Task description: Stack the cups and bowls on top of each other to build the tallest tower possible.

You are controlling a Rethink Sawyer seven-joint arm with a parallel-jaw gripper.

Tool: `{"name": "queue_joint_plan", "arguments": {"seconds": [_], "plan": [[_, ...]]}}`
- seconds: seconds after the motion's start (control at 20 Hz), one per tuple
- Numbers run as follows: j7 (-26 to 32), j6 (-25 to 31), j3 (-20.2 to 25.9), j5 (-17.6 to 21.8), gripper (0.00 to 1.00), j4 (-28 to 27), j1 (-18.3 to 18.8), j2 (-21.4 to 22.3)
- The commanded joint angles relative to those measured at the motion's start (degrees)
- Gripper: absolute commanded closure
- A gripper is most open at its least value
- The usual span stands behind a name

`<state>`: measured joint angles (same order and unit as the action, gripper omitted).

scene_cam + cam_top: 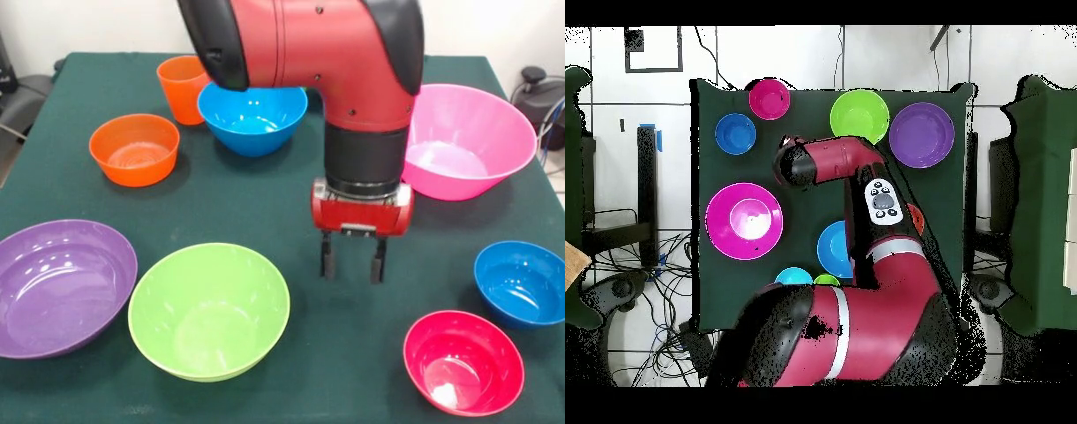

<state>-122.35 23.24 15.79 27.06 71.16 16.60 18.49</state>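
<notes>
Nothing is stacked yet: every bowl sits apart on the surface [265, 203]. Empty, fully parted fingers [353, 261] hang at centre frame, the lime bowl [209, 311] lower left, the red bowl [463, 362] lower right, about equally near.

Bright, even light from above, white glare on glossy bowl interiors, soft shadows on the table [265, 203]

The red and black arm [353, 79] reaches down over the table, wrist vertical. Its gripper [353, 259] points straight down, the two dark fingers [327, 256] parted and apparently holding nothing, seemingly above the cloth.
</notes>
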Motion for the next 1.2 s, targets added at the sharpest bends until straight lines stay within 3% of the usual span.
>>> {"name": "queue_joint_plan", "arguments": {"seconds": [0.05, 0.2, 0.55, 0.9, 1.05, 1.2], "plan": [[9.93, 14.30, 4.37, -2.43, 0.00, 6.47, 1.54, 10.55], [8.75, 17.28, 4.31, -3.88, 0.00, 7.20, 1.23, 12.35], [4.02, 16.88, 0.44, -1.06, 0.00, 9.68, -3.80, 18.05], [8.61, 20.13, 0.43, 0.89, 0.00, 7.25, -5.42, 20.56], [10.48, 24.80, 1.22, -0.06, 0.00, 5.09, -5.87, 21.53], [8.59, 28.14, 0.75, -1.45, 0.00, 5.80, -7.18, 24.18]]}}
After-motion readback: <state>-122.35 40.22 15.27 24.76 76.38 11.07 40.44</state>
